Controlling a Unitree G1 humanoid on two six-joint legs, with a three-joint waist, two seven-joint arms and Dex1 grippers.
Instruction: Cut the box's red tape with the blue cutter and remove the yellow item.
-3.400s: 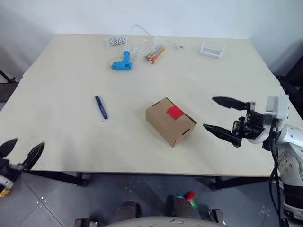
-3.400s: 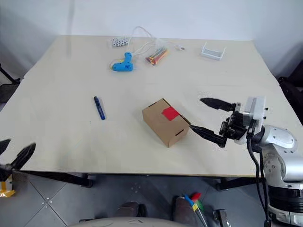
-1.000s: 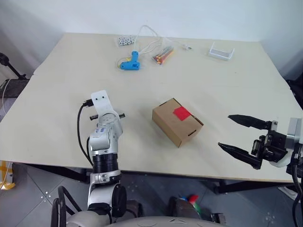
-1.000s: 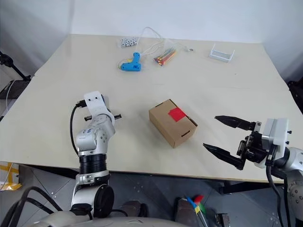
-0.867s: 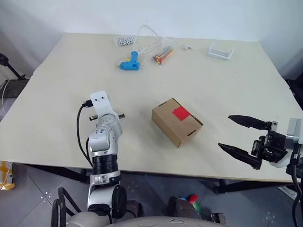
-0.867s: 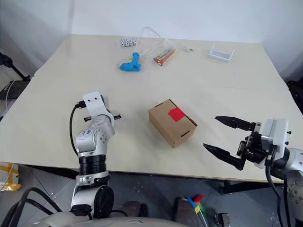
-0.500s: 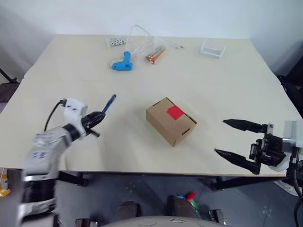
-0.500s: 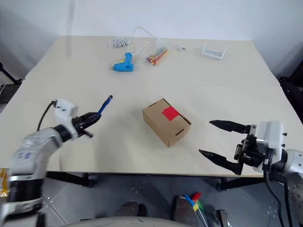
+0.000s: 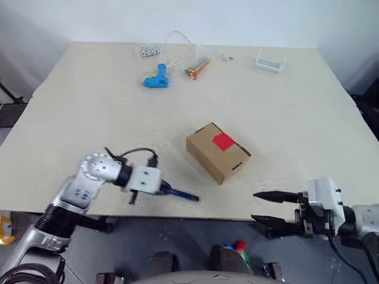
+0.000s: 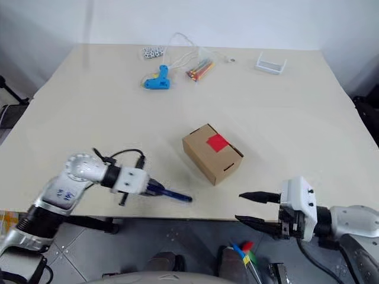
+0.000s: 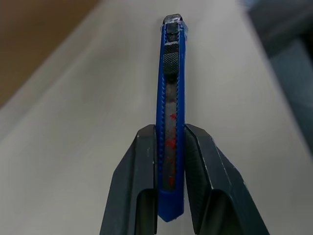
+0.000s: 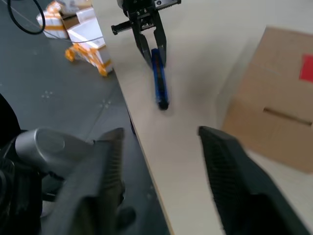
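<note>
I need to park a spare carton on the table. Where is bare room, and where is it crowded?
Bare: the wide stretch right of the box, up to the white tray, and the left side of the table. Crowded: the far edge, around the glue gun, cable and sticks, and the near edge where the left claw holds the blue cutter.

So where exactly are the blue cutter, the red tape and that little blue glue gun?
blue cutter [image 9: 180, 193], left eye view, on the shaft past the fingers.
red tape [image 9: 224, 141], left eye view, middle of the patch.
glue gun [image 10: 158, 79], right eye view, on its body.
</note>
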